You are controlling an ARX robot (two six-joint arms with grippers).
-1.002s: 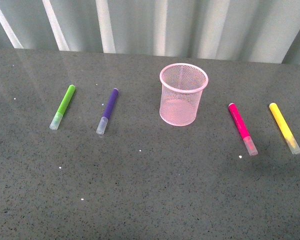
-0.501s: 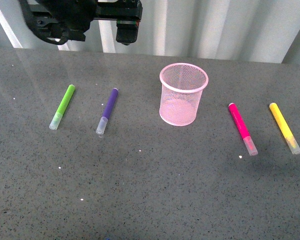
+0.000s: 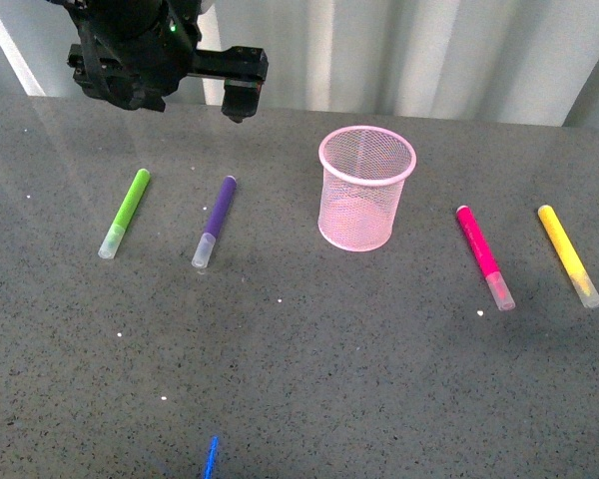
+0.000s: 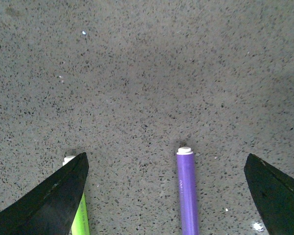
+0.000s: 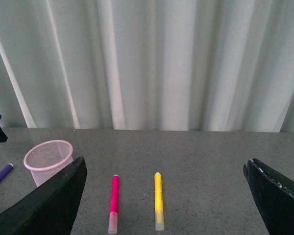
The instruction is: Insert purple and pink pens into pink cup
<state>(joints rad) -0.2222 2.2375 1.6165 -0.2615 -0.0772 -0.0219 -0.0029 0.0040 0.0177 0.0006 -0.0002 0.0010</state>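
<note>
While the left hand [image 4: 165,156] hovers above the far part of the bench [image 3: 309,379], fingers spread wide and holding nothing, the step in hand reads as the approach to the purple pen [image 3: 216,220]. Pen lies flat below the hand and nearer the robot than it, coloured end toward the hand, clear cap away. Left wrist view: pen sits between the two fingers, slightly off centre, on the side away from the green marker [image 3: 126,212], which shows right at the other finger. Pink cup [image 3: 366,190] stands upright beyond the pen, opposite the green marker, well apart from the hand. Pink pen [image 3: 482,254] lies past the cup, beside the yellow marker [image 3: 568,254]; both lie below and ahead of the right hand [image 5: 162,161], likewise wide open and empty. To do this well: centre over the purple barrel, keep the fingers square across its length, descend clear of the green marker, close mid-barrel rather than on the cap, which may slip.
</note>
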